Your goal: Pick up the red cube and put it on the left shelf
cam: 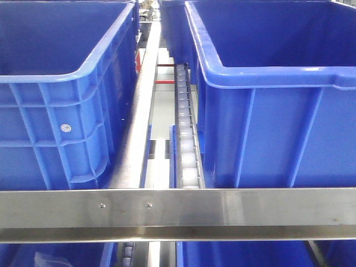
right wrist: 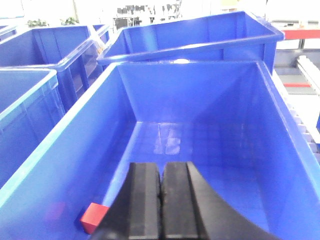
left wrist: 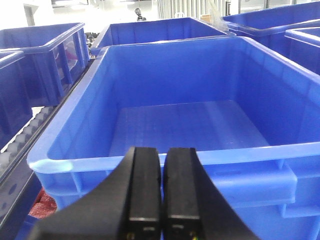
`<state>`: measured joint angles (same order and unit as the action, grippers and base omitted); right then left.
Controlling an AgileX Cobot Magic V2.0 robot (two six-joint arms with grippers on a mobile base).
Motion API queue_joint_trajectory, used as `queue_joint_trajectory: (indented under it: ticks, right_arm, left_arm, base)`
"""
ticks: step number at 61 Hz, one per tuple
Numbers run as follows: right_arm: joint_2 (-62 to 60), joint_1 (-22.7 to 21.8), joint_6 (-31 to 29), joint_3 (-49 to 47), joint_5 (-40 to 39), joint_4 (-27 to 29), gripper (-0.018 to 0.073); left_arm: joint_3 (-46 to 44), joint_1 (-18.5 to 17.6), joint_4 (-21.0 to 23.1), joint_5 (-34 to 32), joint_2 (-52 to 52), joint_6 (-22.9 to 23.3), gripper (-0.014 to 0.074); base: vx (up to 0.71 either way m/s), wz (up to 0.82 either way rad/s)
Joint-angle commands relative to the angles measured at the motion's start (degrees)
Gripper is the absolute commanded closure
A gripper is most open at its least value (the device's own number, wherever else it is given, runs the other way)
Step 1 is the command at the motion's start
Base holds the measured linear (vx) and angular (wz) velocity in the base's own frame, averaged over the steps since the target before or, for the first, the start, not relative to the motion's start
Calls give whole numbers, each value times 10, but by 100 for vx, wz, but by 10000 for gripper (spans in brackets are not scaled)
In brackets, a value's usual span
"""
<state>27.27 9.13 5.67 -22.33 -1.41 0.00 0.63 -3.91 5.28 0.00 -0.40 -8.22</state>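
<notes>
The red cube (right wrist: 94,217) lies on the floor of a large blue bin (right wrist: 210,145), close to the bin's left wall. My right gripper (right wrist: 161,167) hangs over that bin, shut and empty, with the cube just left of and below its fingers. My left gripper (left wrist: 163,152) is shut too, with nothing in it, at the near rim of another blue bin (left wrist: 190,125) with a bare floor. The left shelf (cam: 178,214) fills the front view: a steel riveted front rail, a white roller track (cam: 186,139) and two blue bins. Neither gripper shows in the front view.
More blue bins (right wrist: 30,55) stand to the left and behind in both wrist views. A steel divider rail (cam: 139,111) runs between the left bin (cam: 55,111) and right bin (cam: 278,111). A lower rack level with blue bins shows under the front rail.
</notes>
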Motion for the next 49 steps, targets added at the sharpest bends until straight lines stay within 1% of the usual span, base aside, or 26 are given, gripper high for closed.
queue_joint_trajectory:
  ticks: [1, 22, 28, 35, 49]
  right_arm:
    - [1, -4, -2, -17, -47, -5, 511]
    - [1, -4, -2, -17, -49, -5, 511]
    - [-1, -4, -3, -17, -33, -5, 511]
    - [-57, -10, -3, -1, 26, -7, 511]
    - [-184, -58, -3, 105, 25, -7, 511]
  left_arm:
    - [13, -2, 3, -48, 5, -1, 491]
    - [13, -2, 3, -48, 5, -1, 491]
    - [13, -2, 3, -48, 5, -1, 491]
    - [13, -2, 3, -48, 5, -1, 491]
    - [13, -2, 3, -48, 5, -1, 491]
  base:
    - [0, 0]
    - [0, 0]
    - [0, 0]
    - [0, 0]
    - [0, 0]
